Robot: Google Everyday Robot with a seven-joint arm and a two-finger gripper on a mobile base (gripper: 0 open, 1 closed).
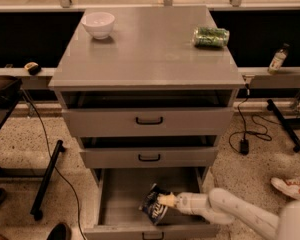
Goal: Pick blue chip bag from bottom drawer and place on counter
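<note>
We cannot read the pale lettering on the bag [152, 211], and its upper right corner disappears behind the cream fingers [166, 199], which look pinched together on it. The gripper [164, 200] sits low inside the open drawer [119, 200]. The smooth white arm [230, 213] runs away right of the fingers and is cut off at the lower corner. The bag is dark blue, glossy and crumpled. It hangs tilted just left of and below the fingers, and we cannot tell whether its lower edge touches the flat grey metal floor. The drawer's front is cropped by the bottom edge below the fingers, and its back lies in shadow. Well above the fingers is the matte grey counter [150, 54], with a round white bowl [98, 24] up left and a shiny green can [210, 36] up right.
</note>
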